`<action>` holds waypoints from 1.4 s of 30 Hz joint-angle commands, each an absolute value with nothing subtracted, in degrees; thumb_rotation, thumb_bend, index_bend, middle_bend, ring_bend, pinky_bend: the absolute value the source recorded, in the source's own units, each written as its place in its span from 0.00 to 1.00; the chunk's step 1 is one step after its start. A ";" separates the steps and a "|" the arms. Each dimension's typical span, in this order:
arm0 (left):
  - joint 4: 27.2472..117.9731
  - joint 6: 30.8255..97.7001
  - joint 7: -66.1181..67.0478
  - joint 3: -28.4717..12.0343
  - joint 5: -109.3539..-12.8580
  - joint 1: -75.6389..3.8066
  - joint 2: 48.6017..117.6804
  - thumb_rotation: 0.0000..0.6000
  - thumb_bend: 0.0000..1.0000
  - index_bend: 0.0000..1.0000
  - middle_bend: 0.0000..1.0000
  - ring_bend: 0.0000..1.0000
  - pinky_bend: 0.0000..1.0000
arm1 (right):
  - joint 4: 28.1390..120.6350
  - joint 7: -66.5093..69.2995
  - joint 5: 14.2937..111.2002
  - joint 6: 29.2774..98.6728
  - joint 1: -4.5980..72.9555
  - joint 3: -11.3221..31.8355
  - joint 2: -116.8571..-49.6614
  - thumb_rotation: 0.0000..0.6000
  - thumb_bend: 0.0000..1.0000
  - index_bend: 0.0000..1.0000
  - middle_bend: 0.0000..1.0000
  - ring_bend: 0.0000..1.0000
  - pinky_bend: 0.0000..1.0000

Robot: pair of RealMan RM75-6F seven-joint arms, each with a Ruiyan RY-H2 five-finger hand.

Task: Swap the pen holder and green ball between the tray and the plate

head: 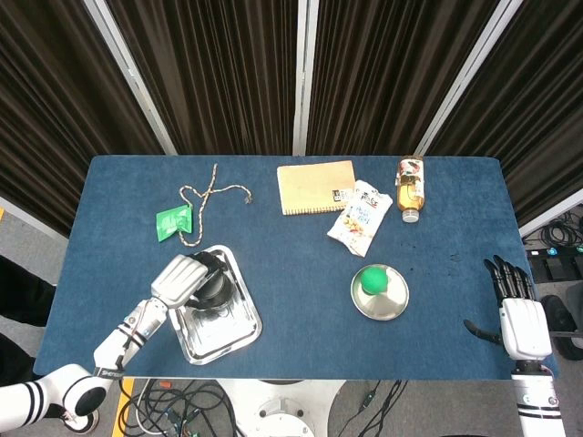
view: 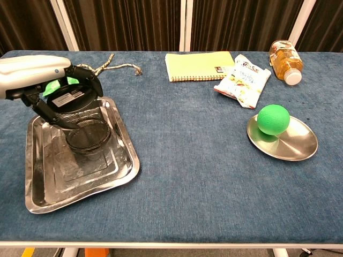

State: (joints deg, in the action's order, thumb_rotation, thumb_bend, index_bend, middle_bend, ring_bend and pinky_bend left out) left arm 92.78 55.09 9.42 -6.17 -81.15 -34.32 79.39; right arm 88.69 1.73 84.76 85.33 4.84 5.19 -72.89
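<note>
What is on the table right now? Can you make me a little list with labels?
left hand: fingers curled around the rim of the black mesh pen holder
black mesh pen holder: in the square silver metal tray
green ball: on the round silver metal plate
right hand: off the table's right edge, fingers apart, holding nothing
far side: tan spiral notebook, white snack bag, small amber bottle, rope, green packet
</note>
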 commanded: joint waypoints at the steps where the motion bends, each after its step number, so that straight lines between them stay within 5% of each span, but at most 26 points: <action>1: 92.95 55.28 9.51 -6.42 -81.57 -34.89 79.31 1.00 0.20 0.37 0.37 0.28 0.57 | 88.54 1.91 84.59 85.40 4.75 5.24 -72.95 1.00 0.00 0.00 0.00 0.00 0.00; 14: 86.03 49.26 3.99 -13.93 -81.61 -46.35 82.90 1.00 0.20 0.37 0.37 0.28 0.57 | 87.73 3.44 84.28 86.40 4.14 5.52 -72.84 1.00 0.00 0.00 0.00 0.00 0.00; 32: 65.01 45.14 -8.02 -12.45 -83.18 -55.76 96.25 1.00 0.21 0.36 0.36 0.28 0.53 | 84.90 6.88 82.42 85.75 3.79 6.26 -73.69 1.00 0.00 0.00 0.00 0.00 0.00; 42: 61.16 49.54 -14.20 -10.40 -86.69 -56.47 98.26 1.00 0.12 0.15 0.12 0.08 0.37 | 84.49 7.12 82.49 85.57 3.79 6.24 -73.82 1.00 0.00 0.00 0.00 0.00 0.00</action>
State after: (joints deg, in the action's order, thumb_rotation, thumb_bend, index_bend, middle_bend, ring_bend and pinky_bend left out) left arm 61.49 49.05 -13.65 -10.74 -86.27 -56.47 98.06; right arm 84.49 7.12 82.49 85.57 3.79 6.24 -73.82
